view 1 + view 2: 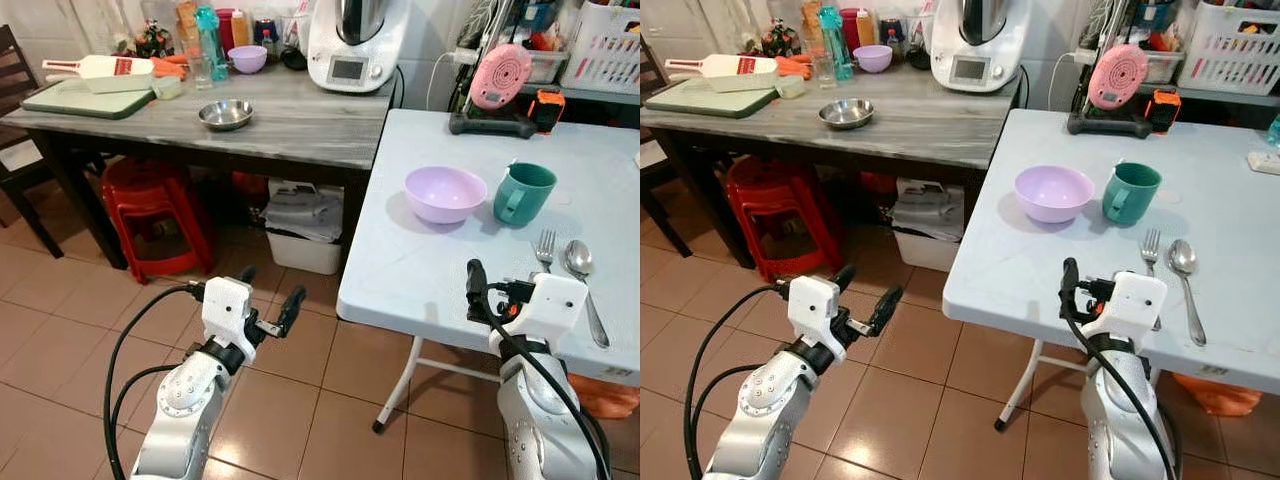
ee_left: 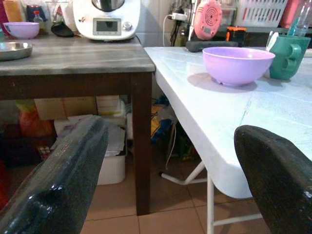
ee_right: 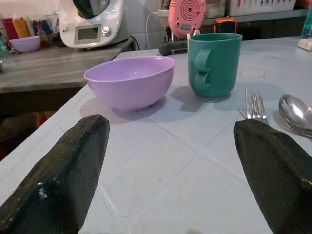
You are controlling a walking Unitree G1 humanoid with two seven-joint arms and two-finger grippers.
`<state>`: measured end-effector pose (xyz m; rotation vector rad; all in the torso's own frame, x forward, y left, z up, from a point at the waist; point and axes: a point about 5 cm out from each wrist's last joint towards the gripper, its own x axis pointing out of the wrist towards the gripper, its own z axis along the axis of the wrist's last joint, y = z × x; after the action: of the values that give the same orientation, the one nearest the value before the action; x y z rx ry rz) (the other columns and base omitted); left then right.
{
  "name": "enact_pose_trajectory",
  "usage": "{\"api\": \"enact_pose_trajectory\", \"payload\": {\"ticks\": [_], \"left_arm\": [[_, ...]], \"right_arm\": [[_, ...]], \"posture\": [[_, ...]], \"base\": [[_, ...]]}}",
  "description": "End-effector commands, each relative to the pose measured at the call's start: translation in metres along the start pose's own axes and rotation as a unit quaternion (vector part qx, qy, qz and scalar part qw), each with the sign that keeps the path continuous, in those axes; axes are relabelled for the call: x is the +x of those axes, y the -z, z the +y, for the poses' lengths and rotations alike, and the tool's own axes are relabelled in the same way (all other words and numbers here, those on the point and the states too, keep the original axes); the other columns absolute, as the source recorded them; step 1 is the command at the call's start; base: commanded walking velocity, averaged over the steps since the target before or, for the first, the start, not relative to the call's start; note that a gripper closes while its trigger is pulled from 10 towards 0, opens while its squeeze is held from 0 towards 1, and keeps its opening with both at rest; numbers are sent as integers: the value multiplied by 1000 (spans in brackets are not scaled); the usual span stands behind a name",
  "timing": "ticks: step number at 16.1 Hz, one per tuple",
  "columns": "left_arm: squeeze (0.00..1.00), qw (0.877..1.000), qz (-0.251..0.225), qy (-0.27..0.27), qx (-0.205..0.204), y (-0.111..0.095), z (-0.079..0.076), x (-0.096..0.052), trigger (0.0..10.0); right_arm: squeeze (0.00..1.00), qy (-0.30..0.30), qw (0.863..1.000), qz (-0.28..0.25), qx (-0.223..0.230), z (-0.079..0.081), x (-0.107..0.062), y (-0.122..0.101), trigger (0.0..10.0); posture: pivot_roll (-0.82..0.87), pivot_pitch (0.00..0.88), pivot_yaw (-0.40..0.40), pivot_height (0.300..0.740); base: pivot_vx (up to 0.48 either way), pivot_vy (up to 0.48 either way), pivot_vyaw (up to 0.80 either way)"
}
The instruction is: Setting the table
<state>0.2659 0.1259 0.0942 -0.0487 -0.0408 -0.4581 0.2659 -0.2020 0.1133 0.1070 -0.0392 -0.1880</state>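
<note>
- The setting looks close to complete: on the pale blue folding table (image 1: 420,270) stand a lilac plastic bowl (image 1: 445,193) and, just beside it on the robot's right, a teal handled mug (image 1: 523,193); nearer the robot lie a steel fork (image 1: 544,249) and a steel spoon (image 1: 580,262), side by side and near the table's front edge.
- Judging by this layout, the step in hand is either a final check or a fetch of one more piece. A second, smaller lilac bowl (image 1: 247,59) and a shallow steel dish (image 1: 226,114) sit on the grey wooden side table (image 1: 300,125), well apart from the place setting.
- The next move, if more is to be brought, calls for turning left toward the side table and reaching across it (both pieces sit far back from the robot).
- The right gripper (image 3: 170,161) hovers just above the folding table's front edge, its fingers (image 3: 68,165) spread wide, holding nothing and touching nothing; bowl, mug and fork lie ahead of it.
- The left gripper (image 1: 268,298) hangs over the tiled floor (image 1: 60,310) in front of the gap between the tables, its fingers (image 2: 63,175) likewise wide apart and empty.
</note>
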Motion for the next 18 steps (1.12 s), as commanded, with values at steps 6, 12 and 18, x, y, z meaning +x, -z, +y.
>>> {"api": "enact_pose_trajectory", "payload": {"ticks": [6, 12, 18], "left_arm": [[0, 1000, 5, 10, -1, 0, -2, -2, 10000], [0, 1000, 11, 14, -4, 2, -3, -4, 10000], [0, 1000, 19, 25, -4, 4, -6, -8, 10000]], "right_arm": [[0, 3, 1000, -8, 10, -1, -1, -8, 10000], [0, -5, 1000, -7, 9, 4, 0, -8, 10000], [0, -25, 999, -18, -14, 7, 7, -15, 10000]], "posture": [[-2, 0, 8, 740], [0, 0, 6, 740], [4, 0, 0, 740]], "base": [[321, 0, -110], [322, 0, -72], [296, 0, 0]]}}
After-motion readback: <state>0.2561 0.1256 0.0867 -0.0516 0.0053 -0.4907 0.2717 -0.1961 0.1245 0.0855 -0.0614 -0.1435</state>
